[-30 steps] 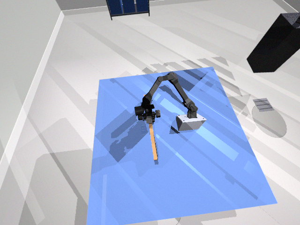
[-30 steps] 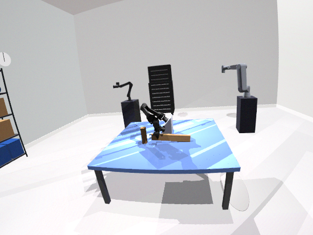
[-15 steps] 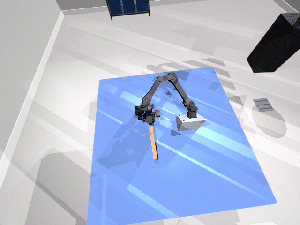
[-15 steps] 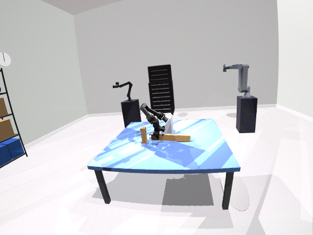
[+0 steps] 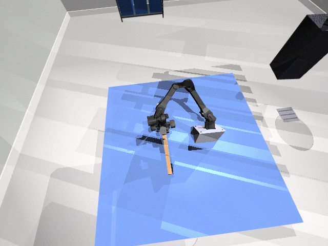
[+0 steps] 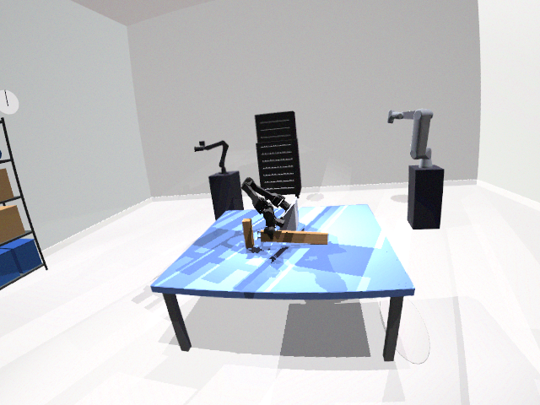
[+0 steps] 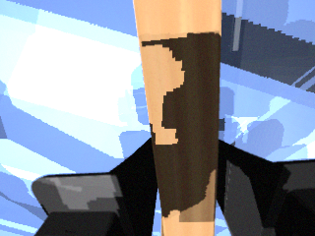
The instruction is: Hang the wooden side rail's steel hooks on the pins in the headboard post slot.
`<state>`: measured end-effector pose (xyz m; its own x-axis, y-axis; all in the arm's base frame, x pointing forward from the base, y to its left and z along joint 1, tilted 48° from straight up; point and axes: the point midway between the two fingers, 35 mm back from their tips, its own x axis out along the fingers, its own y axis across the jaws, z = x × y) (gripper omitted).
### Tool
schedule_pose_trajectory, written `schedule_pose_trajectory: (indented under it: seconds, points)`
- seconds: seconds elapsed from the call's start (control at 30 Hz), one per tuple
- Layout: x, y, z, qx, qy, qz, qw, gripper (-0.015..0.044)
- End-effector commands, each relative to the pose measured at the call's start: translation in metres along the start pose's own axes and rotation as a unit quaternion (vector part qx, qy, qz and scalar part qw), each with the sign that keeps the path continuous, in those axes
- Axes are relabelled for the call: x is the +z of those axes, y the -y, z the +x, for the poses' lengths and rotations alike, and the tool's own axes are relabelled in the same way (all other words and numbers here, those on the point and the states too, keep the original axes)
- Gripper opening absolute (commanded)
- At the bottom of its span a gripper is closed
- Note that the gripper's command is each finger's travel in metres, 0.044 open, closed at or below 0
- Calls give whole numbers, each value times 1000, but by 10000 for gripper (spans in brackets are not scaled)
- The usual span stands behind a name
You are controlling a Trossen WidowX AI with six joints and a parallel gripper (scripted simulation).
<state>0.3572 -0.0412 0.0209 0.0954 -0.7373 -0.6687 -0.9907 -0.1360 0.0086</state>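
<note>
The wooden side rail [image 5: 167, 159] [image 6: 305, 237] [image 7: 177, 17] lies lengthwise, its far end at the right in the exterior view. My gripper [image 5: 163, 132] [image 6: 270, 234] [image 7: 177, 136] is shut on the rail near its post end, a finger on each side. The headboard post [image 6: 247, 233] stands upright just left of the rail's end in the exterior view, with a small gap between the wood of the two. The rail's underside there shows higher than the post's foot. The hooks, slot and pins are too small to make out. Whether the far end touches the table cannot be told.
The blue table [image 5: 211, 201] [image 6: 209, 278] carries the arm's grey base block [image 5: 209, 135], to the right of the rail in the top view. The arm arches over from that block and mostly hides the post there. Strong light bands and shadows cross the table.
</note>
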Motion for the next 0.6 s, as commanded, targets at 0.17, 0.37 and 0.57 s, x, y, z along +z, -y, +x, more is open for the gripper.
schedule_pose_trajectory:
  seconds: [0.17,0.37,0.57]
  points:
    - [-1,2,-3,-5,-1,-4,1000,0]
    - [-1,1,-4,-5,-1,-4,1000,0]
    - [-2,1,-3,-5,-1,-4,1000,0]
